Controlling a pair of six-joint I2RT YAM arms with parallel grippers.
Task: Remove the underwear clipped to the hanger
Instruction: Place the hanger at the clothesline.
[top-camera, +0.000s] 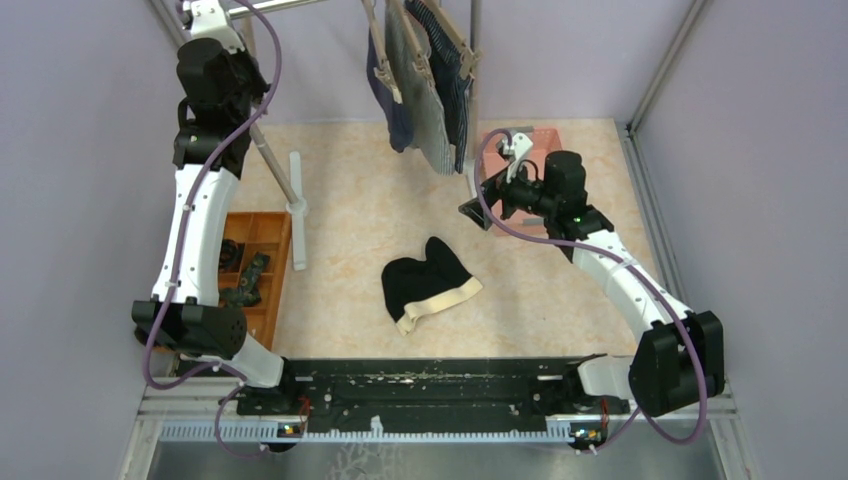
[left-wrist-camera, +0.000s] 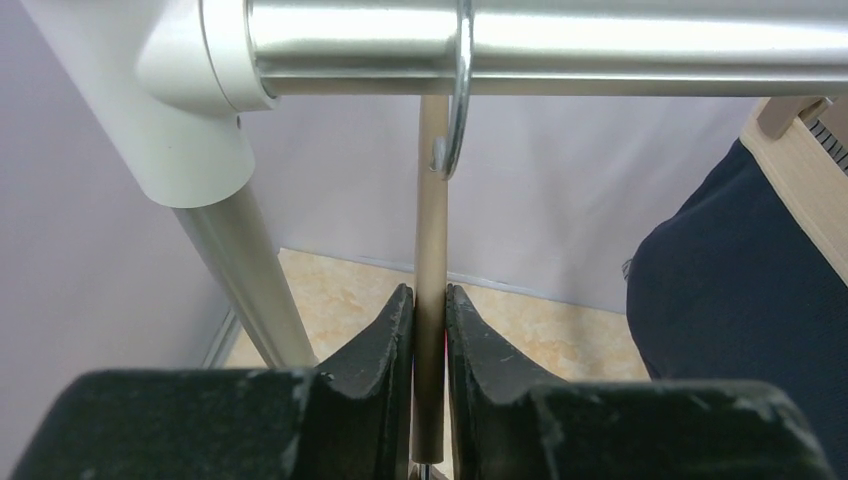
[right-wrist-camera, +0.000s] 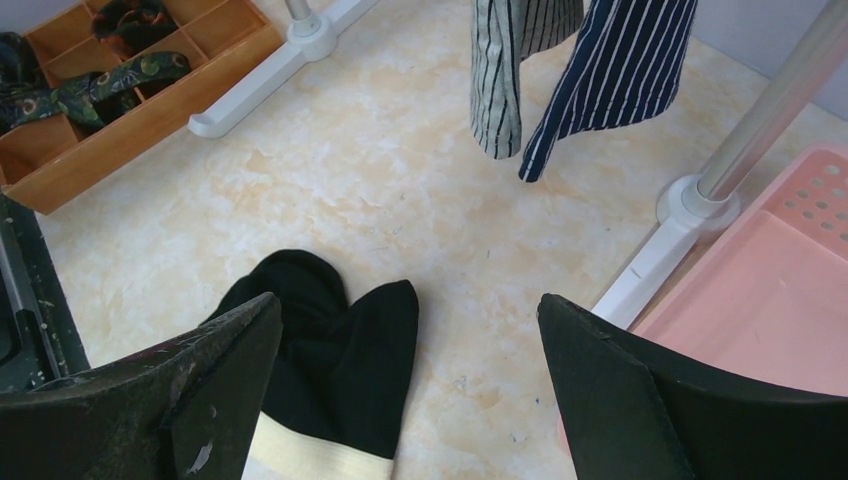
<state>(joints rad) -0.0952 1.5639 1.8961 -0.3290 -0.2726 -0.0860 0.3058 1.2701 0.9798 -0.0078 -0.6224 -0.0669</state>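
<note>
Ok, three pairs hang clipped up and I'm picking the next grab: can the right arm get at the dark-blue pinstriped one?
Probably yes. The right hand is open and empty, and the pinstriped underwear hangs just ahead of it with nothing between; the rack pole stands off to one side.

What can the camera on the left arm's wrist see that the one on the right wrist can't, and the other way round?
Only the left wrist view: the shiny top rail, a hanger hook over it, a thin rod between the fingers of the left gripper, and a navy garment.
Only the right wrist view: black underwear lying on the table, a grey-white striped garment and a pinstriped garment hanging, a wooden tray and a pink basket.
Both: the beige table and a leg of the rack.
</note>
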